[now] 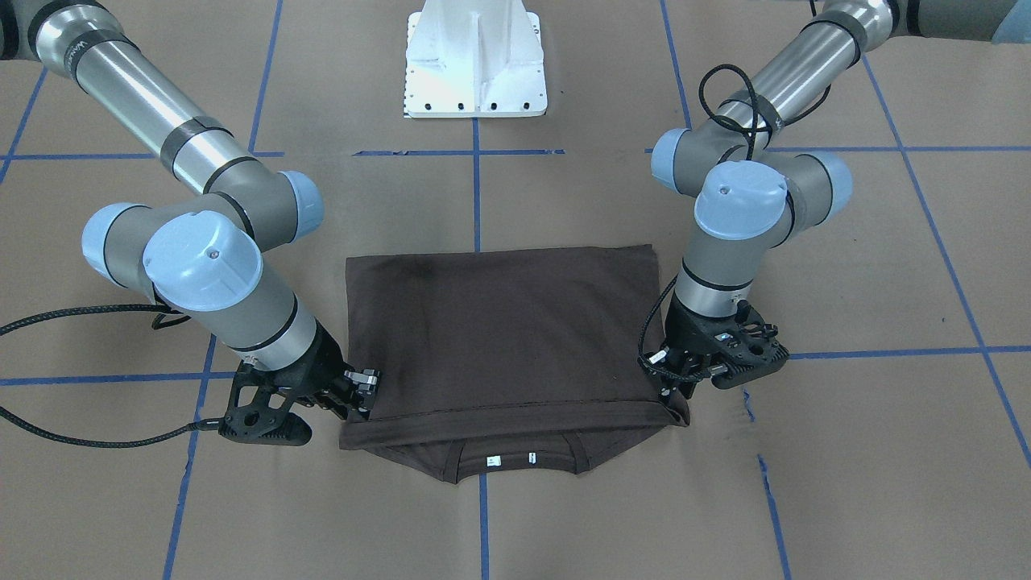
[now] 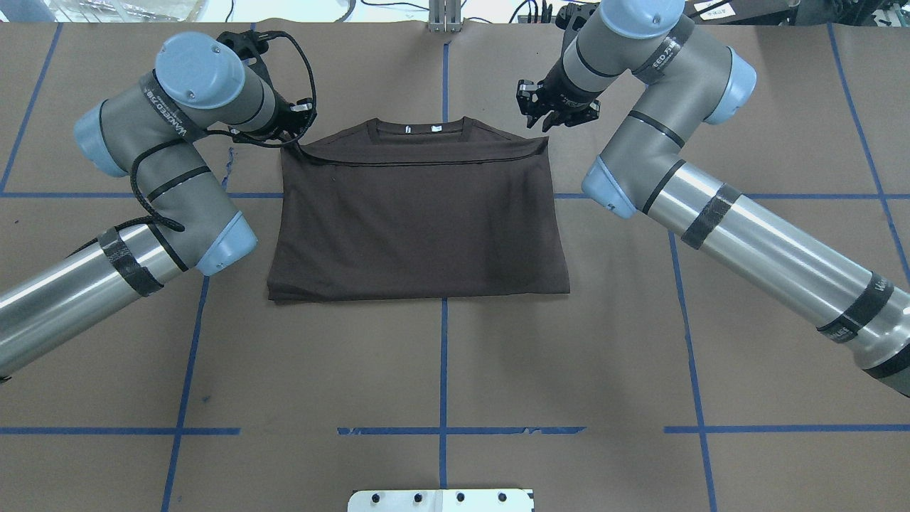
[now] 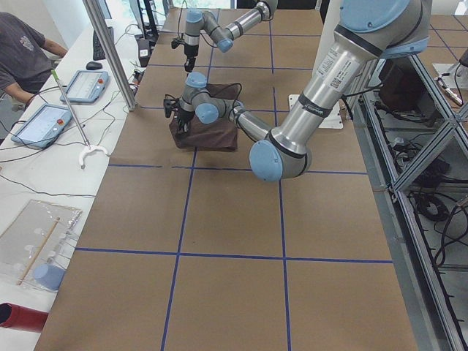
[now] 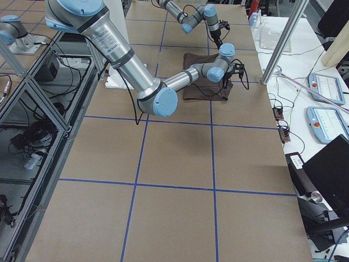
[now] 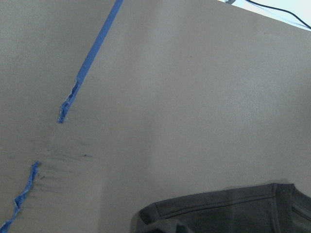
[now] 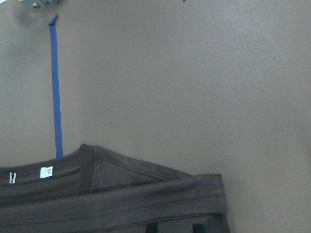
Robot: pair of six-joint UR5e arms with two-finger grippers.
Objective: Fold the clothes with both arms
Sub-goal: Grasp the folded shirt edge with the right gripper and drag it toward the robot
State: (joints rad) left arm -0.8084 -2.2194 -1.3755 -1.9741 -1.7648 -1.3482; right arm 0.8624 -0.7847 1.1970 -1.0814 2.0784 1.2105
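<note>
Right claw (image 2: 544, 112) fingers apart, just beside folded T-shirt (image 2: 419, 213) far-right corner. Left claw (image 1: 673, 391) at far-left corner; cannot tell grip.

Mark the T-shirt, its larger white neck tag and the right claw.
T-shirt (image 2: 419, 227), overhead view, middle of the folded cloth
larger white neck tag (image 2: 436, 128), overhead view, its centre
right claw (image 2: 551, 117), overhead view, midway between its fingertips

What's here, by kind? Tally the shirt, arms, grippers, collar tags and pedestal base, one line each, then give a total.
T-shirt: 1
Robot arms: 2 (left arm, right arm)
Grippers: 2 (left gripper, right gripper)
White tags: 2
White pedestal base: 1
Total: 8
</note>
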